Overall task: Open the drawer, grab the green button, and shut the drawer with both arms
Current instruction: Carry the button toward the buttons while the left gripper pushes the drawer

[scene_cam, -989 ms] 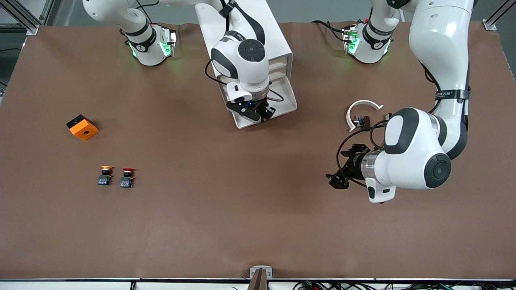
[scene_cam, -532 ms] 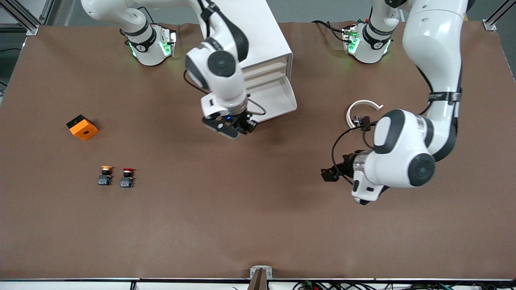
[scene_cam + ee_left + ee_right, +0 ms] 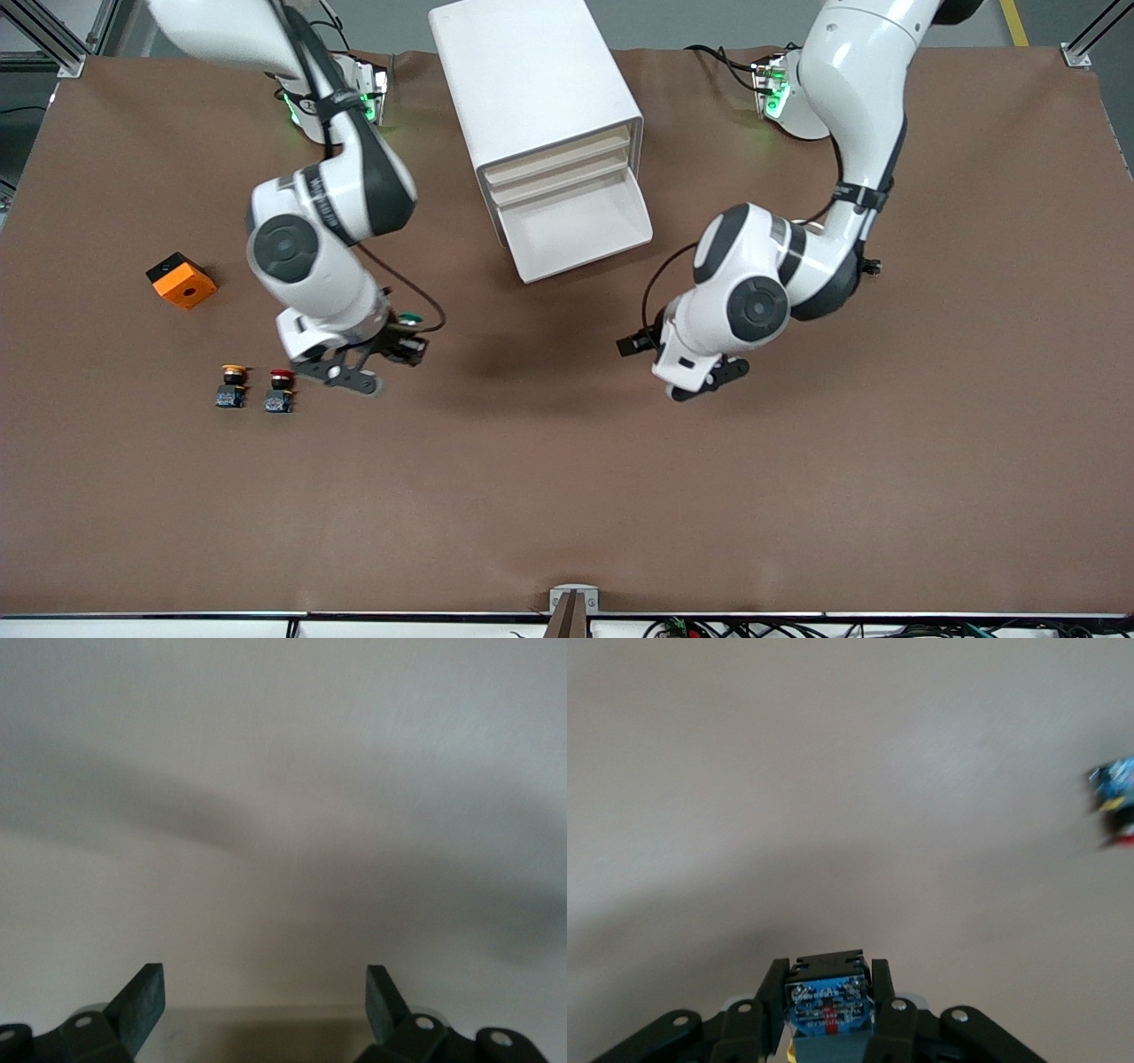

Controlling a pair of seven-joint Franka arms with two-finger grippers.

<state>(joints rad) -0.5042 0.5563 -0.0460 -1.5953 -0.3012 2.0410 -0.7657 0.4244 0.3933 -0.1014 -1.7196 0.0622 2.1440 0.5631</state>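
Note:
The white cabinet [image 3: 536, 84] stands near the robots' bases. Its drawer [image 3: 576, 229] is pulled open, with nothing showing inside. My right gripper [image 3: 409, 347] is shut on the button [image 3: 409, 318], whose green cap shows; it hangs over the bare table beside the red-capped button. In the right wrist view the fingers [image 3: 766, 997] clamp the button's blue block base [image 3: 828, 1008]. My left gripper [image 3: 634, 344] is open and empty over the table, toward the left arm's end from the drawer front. The left wrist view shows its gripper [image 3: 264, 997] with fingers wide apart over bare table.
A yellow-capped button [image 3: 232, 387] and a red-capped button [image 3: 280, 390] stand side by side toward the right arm's end; the red one also shows in the right wrist view [image 3: 1112, 802]. An orange block [image 3: 181, 280] lies farther from the camera than they do.
My right arm has swung from the open drawer toward the right arm's end, carrying the button to beside the red-capped one. My left arm has moved in toward the table's middle.

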